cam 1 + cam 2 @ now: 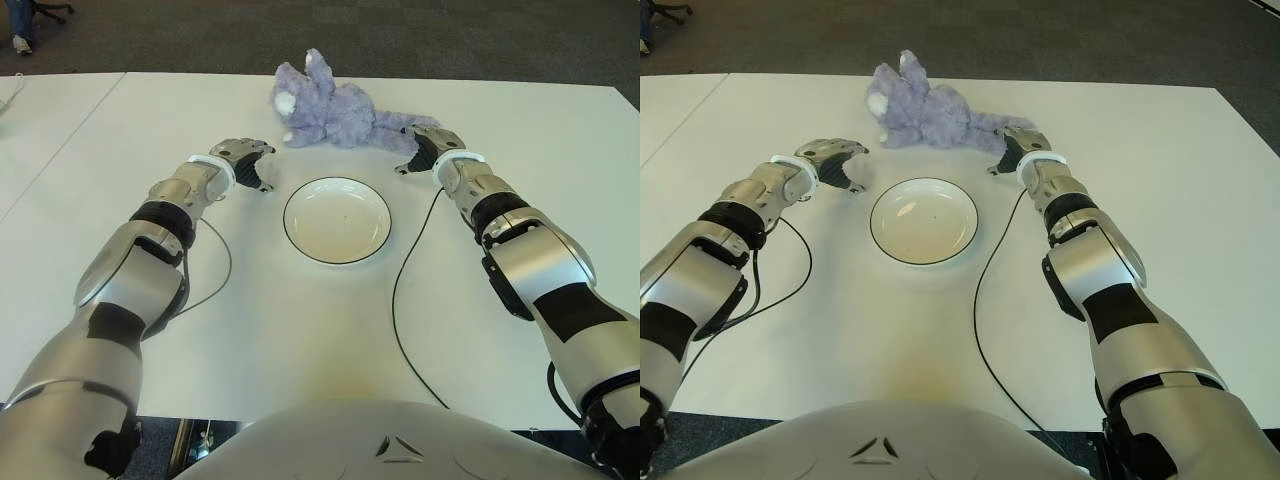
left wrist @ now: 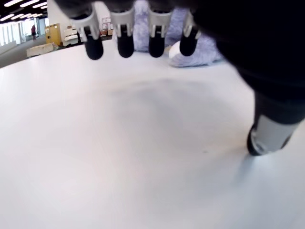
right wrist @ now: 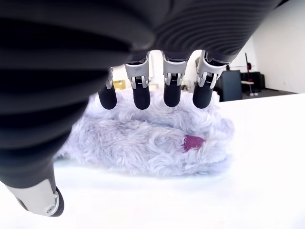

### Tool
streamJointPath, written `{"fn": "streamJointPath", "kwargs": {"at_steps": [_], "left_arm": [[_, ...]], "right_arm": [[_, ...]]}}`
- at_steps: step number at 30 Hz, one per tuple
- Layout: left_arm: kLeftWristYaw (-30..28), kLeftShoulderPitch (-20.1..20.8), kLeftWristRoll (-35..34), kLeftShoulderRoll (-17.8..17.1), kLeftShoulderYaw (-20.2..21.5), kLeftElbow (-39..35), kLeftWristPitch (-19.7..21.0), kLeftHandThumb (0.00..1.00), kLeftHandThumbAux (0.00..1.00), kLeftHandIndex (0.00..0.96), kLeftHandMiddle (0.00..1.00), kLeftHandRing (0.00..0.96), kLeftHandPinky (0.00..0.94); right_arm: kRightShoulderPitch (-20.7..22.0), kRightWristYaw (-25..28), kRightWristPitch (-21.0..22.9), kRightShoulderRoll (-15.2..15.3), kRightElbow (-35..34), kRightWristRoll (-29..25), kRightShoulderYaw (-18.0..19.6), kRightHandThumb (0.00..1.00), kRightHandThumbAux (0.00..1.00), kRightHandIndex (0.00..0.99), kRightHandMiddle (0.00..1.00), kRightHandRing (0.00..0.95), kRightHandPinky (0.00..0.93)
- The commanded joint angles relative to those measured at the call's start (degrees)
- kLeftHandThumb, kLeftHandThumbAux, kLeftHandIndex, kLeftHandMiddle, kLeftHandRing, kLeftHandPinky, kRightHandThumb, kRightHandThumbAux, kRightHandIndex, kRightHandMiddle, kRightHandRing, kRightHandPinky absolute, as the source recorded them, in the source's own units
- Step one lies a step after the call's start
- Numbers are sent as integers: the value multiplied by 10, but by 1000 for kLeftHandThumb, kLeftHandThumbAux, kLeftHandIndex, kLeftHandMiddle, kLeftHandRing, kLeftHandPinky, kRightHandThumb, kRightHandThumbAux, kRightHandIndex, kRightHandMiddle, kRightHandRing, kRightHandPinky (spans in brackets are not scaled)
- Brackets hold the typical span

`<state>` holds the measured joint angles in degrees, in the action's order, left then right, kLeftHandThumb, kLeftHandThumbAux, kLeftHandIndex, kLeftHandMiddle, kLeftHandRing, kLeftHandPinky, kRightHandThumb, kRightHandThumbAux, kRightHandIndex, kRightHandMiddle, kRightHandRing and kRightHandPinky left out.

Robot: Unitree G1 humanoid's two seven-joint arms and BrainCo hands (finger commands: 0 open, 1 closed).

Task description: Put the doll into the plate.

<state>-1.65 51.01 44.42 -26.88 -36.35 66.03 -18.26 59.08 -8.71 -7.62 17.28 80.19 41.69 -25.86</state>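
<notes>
Left hand point(image 1: 245, 160) hovering over the bare white table point(image 1: 120, 130), left of the plate point(image 1: 337, 220), fingers point(image 2: 125, 46) loosely spread and holding nothing. At centre, white plate with dark rim, nothing in it. Beyond its far edge, purple plush doll point(image 1: 325, 108) lying on the table. Right hand point(image 1: 428, 147) poised beside the doll's right end, fingers point(image 3: 141, 98) released near the fur, grasping nothing.

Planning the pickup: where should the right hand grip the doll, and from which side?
Grip the doll's leg end, from the near right side. It lies flat on the table, legs stretching toward the right hand, whose open fingers hover beside that fur. The plate sits just nearer the robot.
</notes>
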Motion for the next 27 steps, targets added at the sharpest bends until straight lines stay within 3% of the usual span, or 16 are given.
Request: {"fn": "streamJointPath", "kwargs": {"at_steps": [1,9,16,27], "left_arm": [[-18,-50,2,33,-17,12,-25,14,603,0,28,17,0],[-18,-55,-6,33,-17,8,-34,5,609,0,20,16,0],[-10,-57,-15,32,-13,7,-43,34,621,0,19,19,0],[1,-56,-16,30,-15,2,-48,39,627,0,19,15,0]], "right_arm": [[-52,3,-1,-24,3,-21,20,246,650,0,0,0,0],[-76,26,-16,-36,3,-36,41,214,637,0,0,0,0],[-72,39,-46,-30,-2,-39,43,200,631,0,0,0,0],[-85,42,-45,-27,-1,-47,53,195,640,0,0,0,0]]}}
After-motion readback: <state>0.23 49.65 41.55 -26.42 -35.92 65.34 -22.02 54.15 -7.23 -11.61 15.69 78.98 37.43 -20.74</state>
